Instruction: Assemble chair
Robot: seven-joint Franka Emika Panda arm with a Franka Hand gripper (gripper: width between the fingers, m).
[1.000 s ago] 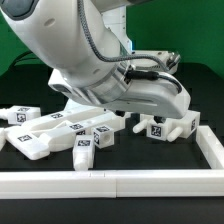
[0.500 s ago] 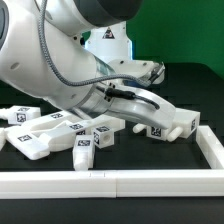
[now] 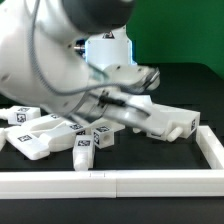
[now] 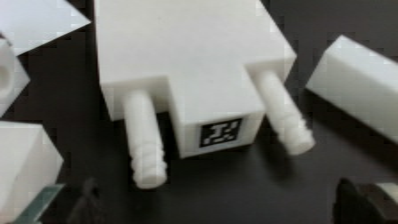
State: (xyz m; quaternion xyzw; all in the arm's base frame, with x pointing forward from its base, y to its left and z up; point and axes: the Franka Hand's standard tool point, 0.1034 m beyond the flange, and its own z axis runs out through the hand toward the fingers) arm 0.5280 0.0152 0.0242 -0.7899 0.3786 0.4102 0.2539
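Observation:
The chair lies in loose white parts on the black table. The wrist view looks down on a white block (image 4: 187, 50) with two ribbed dowels (image 4: 146, 140) and a square marker tag (image 4: 217, 133). My gripper (image 4: 217, 205) is open just above it, with one dark fingertip (image 4: 71, 205) at each side and nothing gripped. One dowel's tip ends close to the gap. In the exterior view the blurred arm (image 3: 60, 60) hangs over the parts and hides the fingers. A pegged part (image 3: 175, 124) shows at the exterior view's right, and several tagged parts (image 3: 40, 135) lie at its left.
A long plain white border rail (image 3: 110, 183) runs along the front and up the exterior view's right side (image 3: 212, 150). Other white parts crowd the block in the wrist view (image 4: 356, 85), (image 4: 27, 150). A green backdrop stands behind the table.
The arm has swung across and down over the parts, now covering more of the pegged part. The loose parts have not moved, and the jaws have stayed open.

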